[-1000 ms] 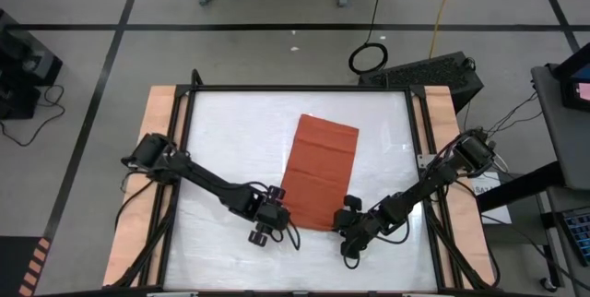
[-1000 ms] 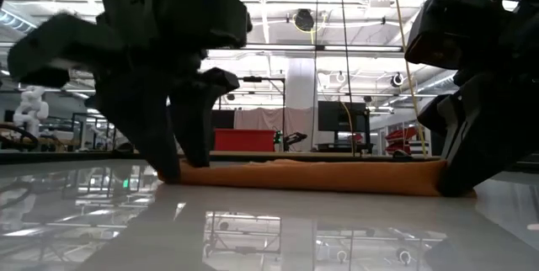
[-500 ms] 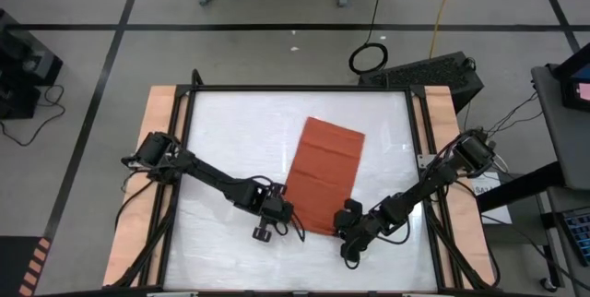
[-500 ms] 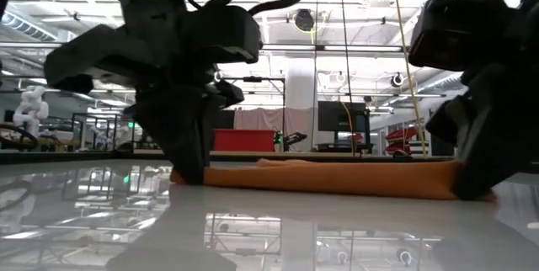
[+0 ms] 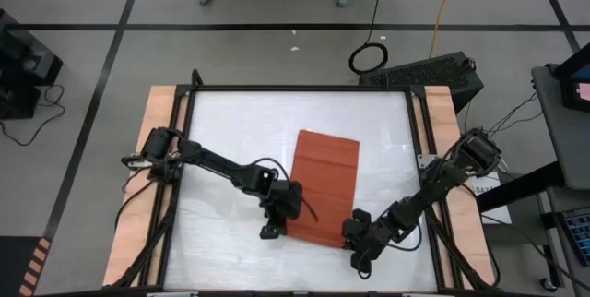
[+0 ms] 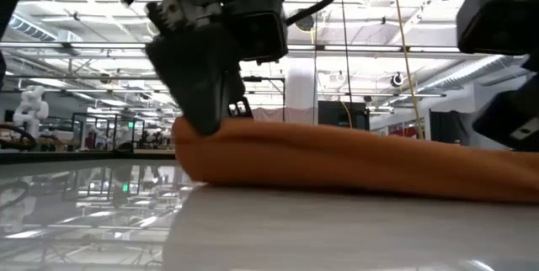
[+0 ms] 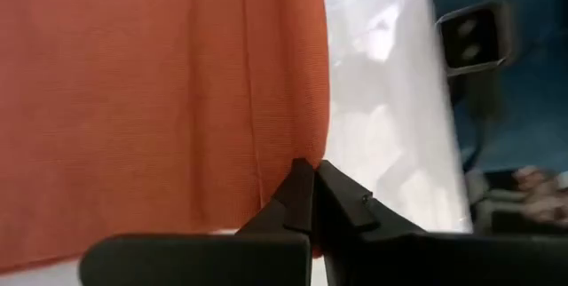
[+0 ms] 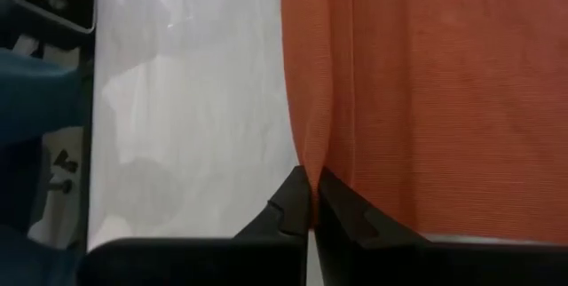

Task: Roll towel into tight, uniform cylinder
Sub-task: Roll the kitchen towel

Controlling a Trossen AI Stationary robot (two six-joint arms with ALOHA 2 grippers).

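Note:
The rust-orange towel [image 5: 324,179] lies flat on the white tabletop, its long sides running from far to near. My left gripper [image 5: 286,221] is shut on the towel's near left corner. My right gripper [image 5: 351,231] is shut on the near right corner. In the low view the towel's near edge [image 6: 354,157] runs across the picture. It is raised at the left end under my left gripper [image 6: 215,119]. My right gripper [image 6: 505,128] shows only partly at the picture's right side. My left gripper pinches the towel's left edge at the near corner [image 7: 302,148] between its two shut fingers, coming from the left and slanting down. That corner is raised a little, and the cloth beyond lies on the table. My right gripper pinches the towel's right edge at the near corner [image 8: 312,157] between its two shut fingers, coming from the far right. The cloth puckers into a small fold at the fingertips. The rest lies flat on the table.
Wooden side rails [image 5: 152,177] and a black frame [image 5: 304,88] border the tabletop. Bare white table [image 5: 230,131] lies on all sides of the towel, with more room toward the left edge. Cables and equipment sit on the floor beyond the table.
My left gripper has shut on the towel's near left corner. Both grippers have then moved toward the table's near edge. The towel has slid that way with them, still spread out, and its near edge has risen at the left end.

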